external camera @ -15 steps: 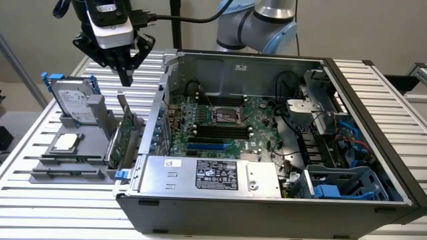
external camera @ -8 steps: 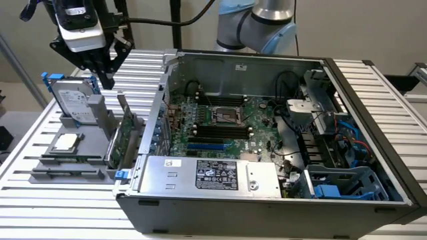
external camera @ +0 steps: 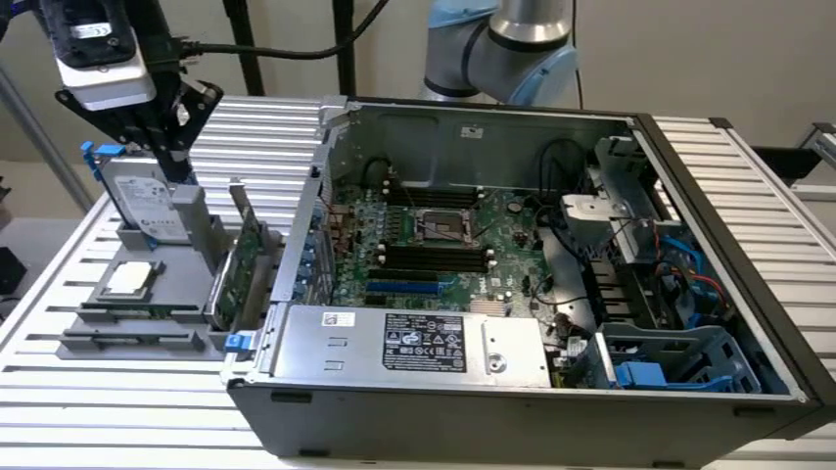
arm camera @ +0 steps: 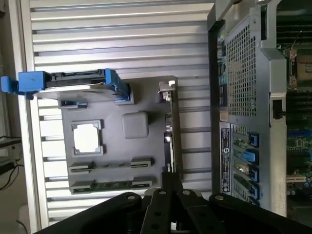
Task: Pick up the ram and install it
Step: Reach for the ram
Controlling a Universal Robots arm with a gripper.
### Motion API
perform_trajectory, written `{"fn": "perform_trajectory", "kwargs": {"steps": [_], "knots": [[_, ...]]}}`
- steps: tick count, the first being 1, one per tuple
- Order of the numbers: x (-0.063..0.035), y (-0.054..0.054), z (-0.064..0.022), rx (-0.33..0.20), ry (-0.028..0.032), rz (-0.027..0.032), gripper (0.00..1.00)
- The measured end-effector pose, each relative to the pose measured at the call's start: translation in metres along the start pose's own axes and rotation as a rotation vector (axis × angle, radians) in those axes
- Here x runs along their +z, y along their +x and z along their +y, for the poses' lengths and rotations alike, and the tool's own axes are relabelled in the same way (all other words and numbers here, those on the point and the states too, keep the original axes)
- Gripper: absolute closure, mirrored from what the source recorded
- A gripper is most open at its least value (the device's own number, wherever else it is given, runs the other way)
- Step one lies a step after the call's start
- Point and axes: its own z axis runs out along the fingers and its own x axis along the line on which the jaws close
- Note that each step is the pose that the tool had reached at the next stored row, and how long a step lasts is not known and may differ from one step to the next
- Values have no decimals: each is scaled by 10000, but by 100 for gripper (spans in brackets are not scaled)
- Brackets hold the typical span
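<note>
1. Fingers [arm camera: 168, 182] of the black gripper [arm camera: 171, 176] pressed together, holding nothing.
2. Long thin green ram stick [arm camera: 109, 185] lying near the fingertips, slotted in grey plastic tray [arm camera: 114, 148].
3. Best spread wide, centre over its long edges.

Bright, even light glares off the slatted table [arm camera: 122, 44], dimmer inside the computer case [external camera: 523, 137].

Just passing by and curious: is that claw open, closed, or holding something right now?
Gripper: closed, holding nothing; it hangs over the tray, where the ram lies.
</note>
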Motion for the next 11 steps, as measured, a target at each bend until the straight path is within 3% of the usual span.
{"fn": "perform_trajectory", "kwargs": {"steps": [11], "knots": [[77, 386, -113, 0, 59, 27, 100]]}}
